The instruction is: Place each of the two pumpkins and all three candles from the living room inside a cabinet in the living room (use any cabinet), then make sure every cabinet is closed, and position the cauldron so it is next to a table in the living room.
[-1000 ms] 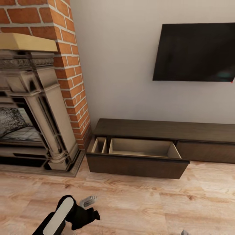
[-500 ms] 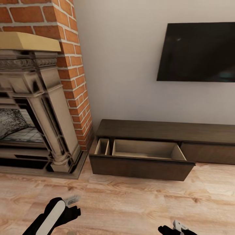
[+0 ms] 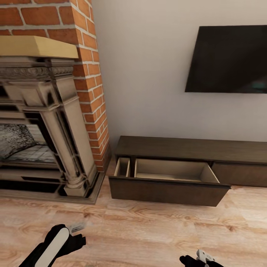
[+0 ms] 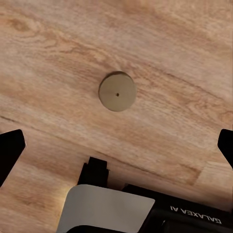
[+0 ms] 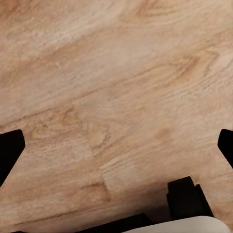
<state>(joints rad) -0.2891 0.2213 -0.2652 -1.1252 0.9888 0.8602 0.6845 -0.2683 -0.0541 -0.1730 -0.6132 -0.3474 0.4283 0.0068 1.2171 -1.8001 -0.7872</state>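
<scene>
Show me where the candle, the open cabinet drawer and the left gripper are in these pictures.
candle (image 4: pixel 117 91): left wrist view, middle of its round top, at the wick.
open cabinet drawer (image 3: pixel 168 192): head view, on its dark front panel.
left gripper (image 3: pixel 76 226): head view, at the grey fingertips.

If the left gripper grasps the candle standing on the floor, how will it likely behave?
The candle is a short, wide cylinder standing upright on the wood floor, so it probably will not tip easily. Its smooth round side may slip between the fingers, and on its side it could roll. The left gripper appears open wide enough to straddle it.
</scene>
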